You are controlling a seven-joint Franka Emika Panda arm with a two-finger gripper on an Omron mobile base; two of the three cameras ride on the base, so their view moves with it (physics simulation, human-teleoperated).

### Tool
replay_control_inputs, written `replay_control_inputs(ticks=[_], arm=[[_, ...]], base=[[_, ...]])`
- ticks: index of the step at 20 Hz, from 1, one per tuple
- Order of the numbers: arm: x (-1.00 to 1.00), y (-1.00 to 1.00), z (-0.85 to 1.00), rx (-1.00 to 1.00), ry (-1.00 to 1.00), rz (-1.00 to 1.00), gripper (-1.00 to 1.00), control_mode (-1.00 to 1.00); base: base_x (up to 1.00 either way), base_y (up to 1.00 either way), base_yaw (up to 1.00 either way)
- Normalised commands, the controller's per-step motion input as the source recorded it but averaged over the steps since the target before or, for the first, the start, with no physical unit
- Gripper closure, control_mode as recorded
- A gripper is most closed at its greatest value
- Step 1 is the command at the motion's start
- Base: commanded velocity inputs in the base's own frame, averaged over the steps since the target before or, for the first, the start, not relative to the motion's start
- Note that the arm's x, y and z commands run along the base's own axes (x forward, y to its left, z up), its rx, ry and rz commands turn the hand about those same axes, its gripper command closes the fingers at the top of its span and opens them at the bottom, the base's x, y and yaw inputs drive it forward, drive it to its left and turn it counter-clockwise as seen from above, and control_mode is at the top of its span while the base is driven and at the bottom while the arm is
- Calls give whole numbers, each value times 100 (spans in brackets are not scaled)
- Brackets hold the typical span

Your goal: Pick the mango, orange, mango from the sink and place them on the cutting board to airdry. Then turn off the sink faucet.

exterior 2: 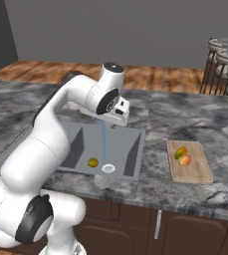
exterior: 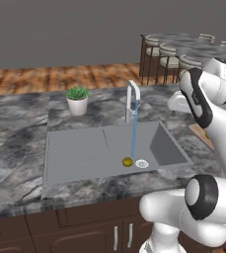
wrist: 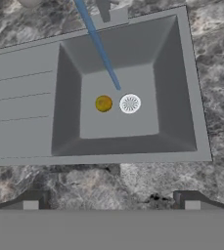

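So two fruits are already on the cutting board, off to the right of the tool. The last mango sits below it in the sink, touching nothing, just beside the drain. The tool's spread wide, empty. Next it probably drops straight down onto the mango, water still running from the sink faucet.

1 olive-yellow mango beside the sink drain; 2 fruits on the cutting board; faucet running.

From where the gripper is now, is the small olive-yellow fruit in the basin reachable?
Probably yes. The open gripper hangs above the grey sink, and nothing covers the olive-yellow fruit beside the white drain; just the water stream falls nearby.
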Motion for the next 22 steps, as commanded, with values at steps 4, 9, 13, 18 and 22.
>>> replay_control_inputs(ticks=[4,9,13,18,22], arm=[[-10,17,-8,0,0,7,-100,-100],[0,23,-19,-1,-3,8,-100,-100],[2,36,-20,-3,0,1,-100,-100],[2,40,-19,-5,-4,1,-100,-100],[3,30,-11,-13,-18,0,-100,-100]], base=[[0,0,0],[0,0,0],[0,0,0],[0,0,0],[0,0,0]])
